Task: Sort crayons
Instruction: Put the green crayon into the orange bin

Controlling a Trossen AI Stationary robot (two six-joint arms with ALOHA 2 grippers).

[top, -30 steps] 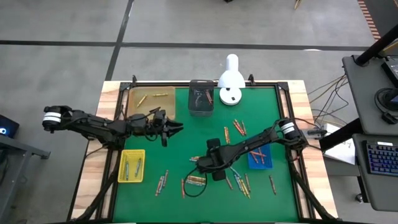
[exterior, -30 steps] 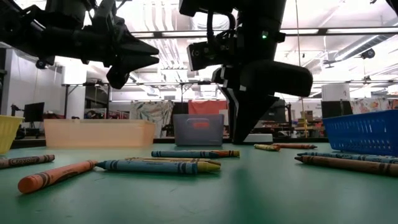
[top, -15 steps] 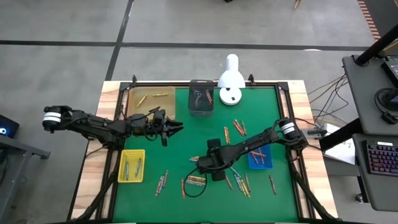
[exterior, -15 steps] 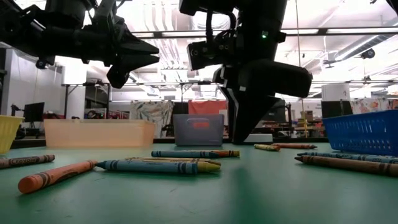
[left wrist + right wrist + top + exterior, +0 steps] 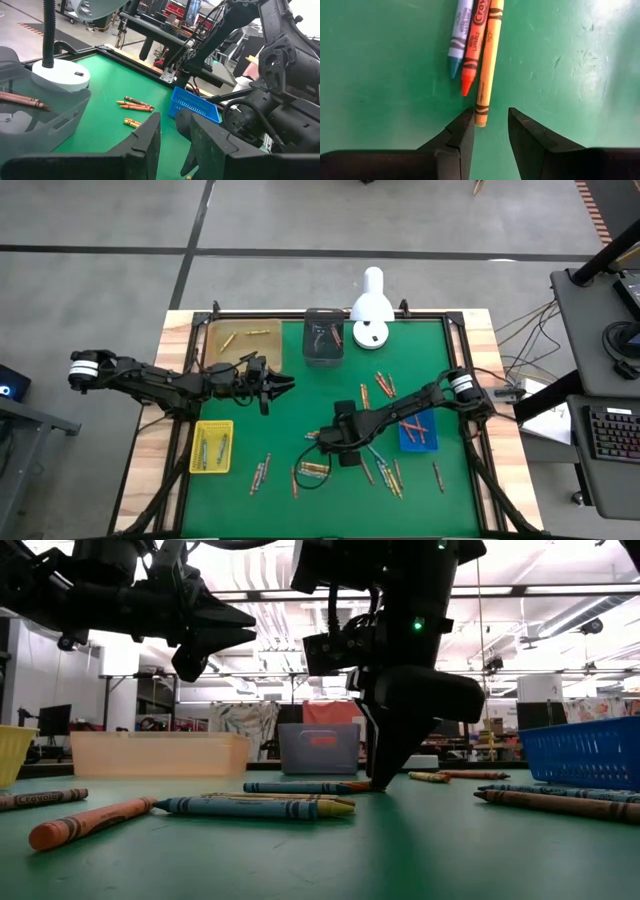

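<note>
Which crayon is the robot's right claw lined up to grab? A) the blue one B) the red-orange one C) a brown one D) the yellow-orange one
D: in the right wrist view the yellow-orange crayon has its end right at the gap between the open fingers of the right gripper; the blue crayon and red-orange crayon lie beside it.

- The right gripper (image 5: 380,783) now sits lower, fingertips at the green mat (image 5: 420,850).
- It stands over the yellow crayon (image 5: 488,60), jaws apart.
</note>
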